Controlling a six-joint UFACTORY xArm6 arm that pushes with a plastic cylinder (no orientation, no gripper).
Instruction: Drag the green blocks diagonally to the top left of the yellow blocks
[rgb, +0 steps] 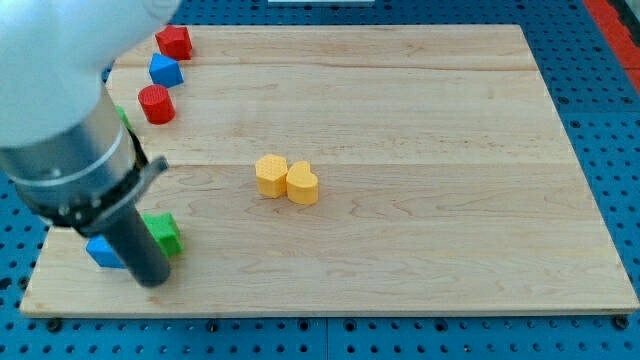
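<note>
Two yellow blocks sit touching near the board's middle: a hexagon-like one (269, 175) on the left and a heart-like one (303, 184) on the right. A green block (164, 232) lies near the view's bottom left, partly hidden by my rod. A sliver of another green block (124, 118) shows behind the arm at the left edge. My tip (153, 280) rests on the board just below and left of the green block, touching or nearly touching it.
A red block (174, 42), a blue block (165, 71) and a red cylinder (156, 104) line up at the view's top left. A blue block (103, 251) lies left of my rod. The arm's bulk hides the board's left edge (40, 270).
</note>
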